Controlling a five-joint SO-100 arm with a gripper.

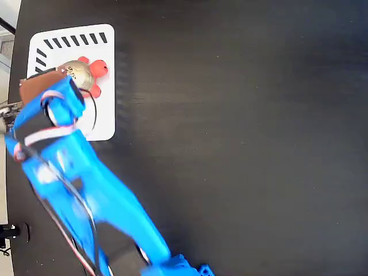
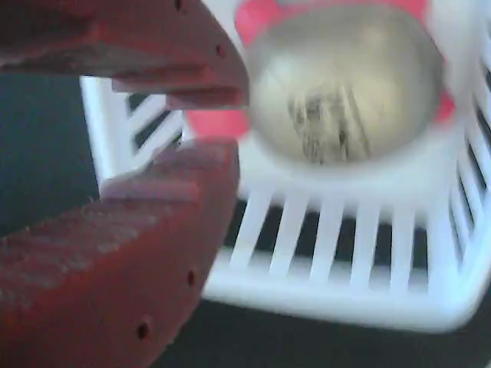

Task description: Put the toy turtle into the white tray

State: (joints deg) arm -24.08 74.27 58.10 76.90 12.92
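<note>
Black tabletop carries the flat white rounded-rectangle tray under the blue arm's dark red gripper, jaws slightly apart and empty; just beyond them the shiny gold-shelled, red-footed toy turtle rests inside the tray.

Black table fills fixed view; pale floor strip along left edge.

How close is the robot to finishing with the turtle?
Nearly done. The toy turtle already sits inside the white tray. The gripper is beside it in the wrist view, its jaws slightly apart and holding nothing. What seems left is pulling the arm away.
</note>
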